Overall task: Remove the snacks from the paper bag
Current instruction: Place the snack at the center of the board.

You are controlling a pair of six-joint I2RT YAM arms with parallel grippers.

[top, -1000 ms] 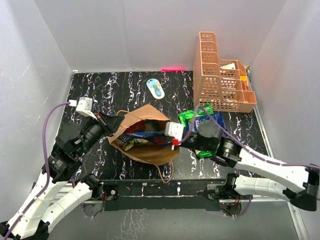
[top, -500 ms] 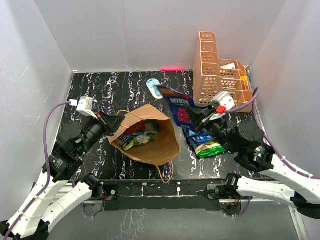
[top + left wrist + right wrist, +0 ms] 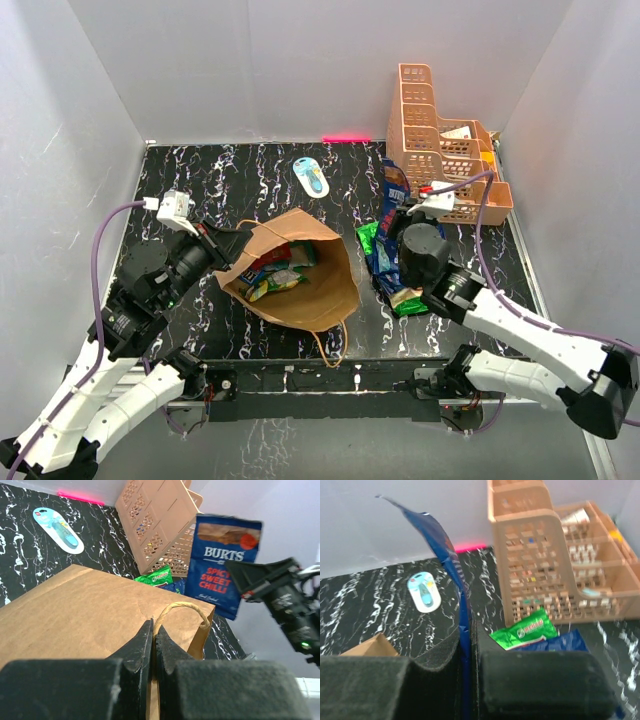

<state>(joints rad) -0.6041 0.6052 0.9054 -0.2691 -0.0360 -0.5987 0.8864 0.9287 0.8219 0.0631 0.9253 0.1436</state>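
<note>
Right of the bag (image 3: 310, 290), the right gripper (image 3: 466, 635) pinches the blue packet (image 3: 225, 565), drawn from the bag a second ago. The left gripper (image 3: 152, 630) clamps the bag's handle. More snacks (image 3: 275, 272) remain inside.

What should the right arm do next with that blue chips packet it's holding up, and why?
Probably lower it and open the jaws. The right gripper is shut on the blue Burts packet, held in the air over the loose packets right of the paper bag. Other snacks lie inside it, and the left gripper pinches the bag's handle.
</note>
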